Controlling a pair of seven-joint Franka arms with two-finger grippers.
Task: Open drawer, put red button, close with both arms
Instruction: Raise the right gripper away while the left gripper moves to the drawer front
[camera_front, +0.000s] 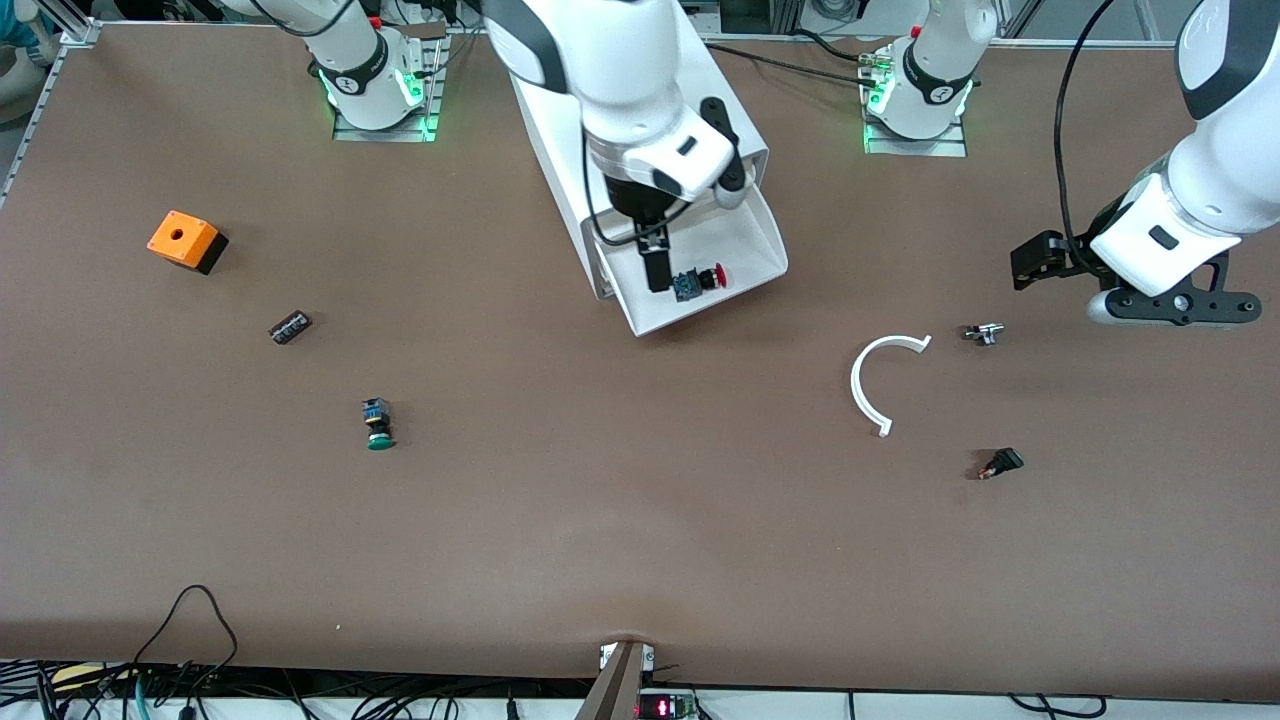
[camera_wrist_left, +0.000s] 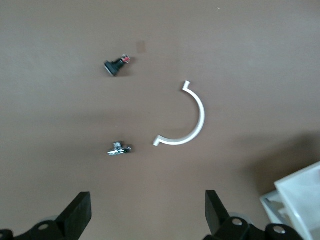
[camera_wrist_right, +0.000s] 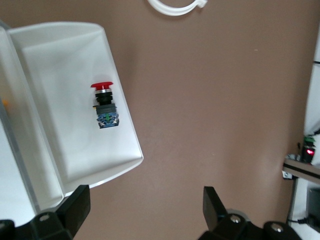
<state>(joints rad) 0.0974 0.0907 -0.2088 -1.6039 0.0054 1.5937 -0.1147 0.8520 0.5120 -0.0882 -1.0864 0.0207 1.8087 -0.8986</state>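
1. Upper centre of the front view: the red button (camera_front: 697, 280) lies in the pulled-out drawer (camera_front: 755, 225); the right gripper (camera_front: 655, 268), jaws released, hovers over it.
2. Toward the frame's right edge, the left gripper (camera_front: 1040, 262) waits with its jaws spread and nothing between them.
3. Lift the right gripper clear, then push the drawer front squarely with both arms.

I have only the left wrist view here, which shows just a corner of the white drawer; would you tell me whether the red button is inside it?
Observer: Yes, the red button lies on its side in the open drawer.
Operator: Is the right gripper holding it?
Observer: No, the right gripper is open and empty, over the drawer.
Operator: Is there another switch like it?
Observer: A green button lies on the table toward the right arm's end, nearer the front camera than the drawer.
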